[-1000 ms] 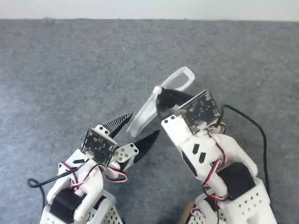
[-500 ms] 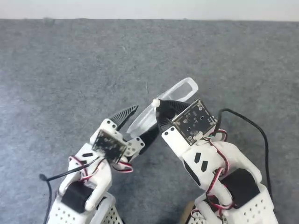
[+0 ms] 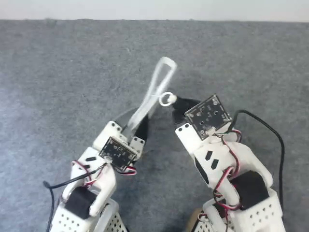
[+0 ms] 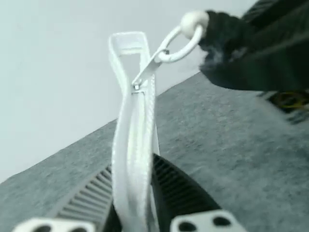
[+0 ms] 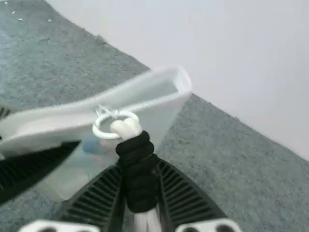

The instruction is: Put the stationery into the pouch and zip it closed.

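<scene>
A translucent white pouch [image 3: 153,89] stands on edge above the grey table, its zip edge facing up. My left gripper [image 3: 137,127] is shut on the pouch's near end, with the pouch [image 4: 135,140] squeezed between its black fingers [image 4: 176,186]. My right gripper [image 3: 179,103] is shut on the black cord [image 5: 137,166] tied to the zip's white pull ring [image 5: 108,126]. The ring [image 3: 167,99] hangs beside the pouch's upper part, and the slider [image 4: 137,86] sits about midway along the pouch's zip. Something bluish shows faintly inside the pouch [image 5: 120,104].
Grey carpet-like table surface [image 3: 63,72] stretches open to the left, right and far side. A pale wall [image 3: 154,8] borders the far edge. A black cable [image 3: 270,140] loops beside the right arm's base.
The left gripper, open a second ago, has closed on the pouch's near end. The pouch has swung from lying slanted to standing more upright, and the pull ring has shifted with the right gripper.
</scene>
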{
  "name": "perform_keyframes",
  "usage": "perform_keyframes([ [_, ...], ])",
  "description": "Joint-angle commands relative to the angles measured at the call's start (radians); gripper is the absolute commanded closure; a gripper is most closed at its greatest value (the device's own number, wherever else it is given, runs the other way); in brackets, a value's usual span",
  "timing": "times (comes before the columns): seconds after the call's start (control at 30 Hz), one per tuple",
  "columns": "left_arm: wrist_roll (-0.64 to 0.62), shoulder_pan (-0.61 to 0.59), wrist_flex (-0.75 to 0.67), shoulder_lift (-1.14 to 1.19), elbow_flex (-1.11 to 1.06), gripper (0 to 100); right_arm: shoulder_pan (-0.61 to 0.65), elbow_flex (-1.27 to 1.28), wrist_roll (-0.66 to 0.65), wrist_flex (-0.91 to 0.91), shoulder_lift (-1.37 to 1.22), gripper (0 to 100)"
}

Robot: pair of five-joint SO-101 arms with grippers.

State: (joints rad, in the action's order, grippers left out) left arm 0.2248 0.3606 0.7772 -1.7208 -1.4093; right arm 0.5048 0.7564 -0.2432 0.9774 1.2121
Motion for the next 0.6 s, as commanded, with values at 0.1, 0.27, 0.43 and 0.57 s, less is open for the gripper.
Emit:
perform_keyframes([
  [0.1,0.058,-0.035,0.184,-0.023,0.151,99,-0.045,-0.048,0.052,-0.073,0.002,99.3],
  [0.27,0.063,-0.032,0.193,-0.023,0.114,99,-0.145,-0.044,0.101,-0.113,0.001,99.3],
  [0.43,0.064,-0.032,0.198,-0.023,0.097,99,-0.186,-0.034,0.109,-0.162,-0.008,99.3],
  [0.57,0.064,-0.032,0.201,-0.023,0.087,99,-0.231,0.002,0.109,-0.285,-0.093,99.3],
])
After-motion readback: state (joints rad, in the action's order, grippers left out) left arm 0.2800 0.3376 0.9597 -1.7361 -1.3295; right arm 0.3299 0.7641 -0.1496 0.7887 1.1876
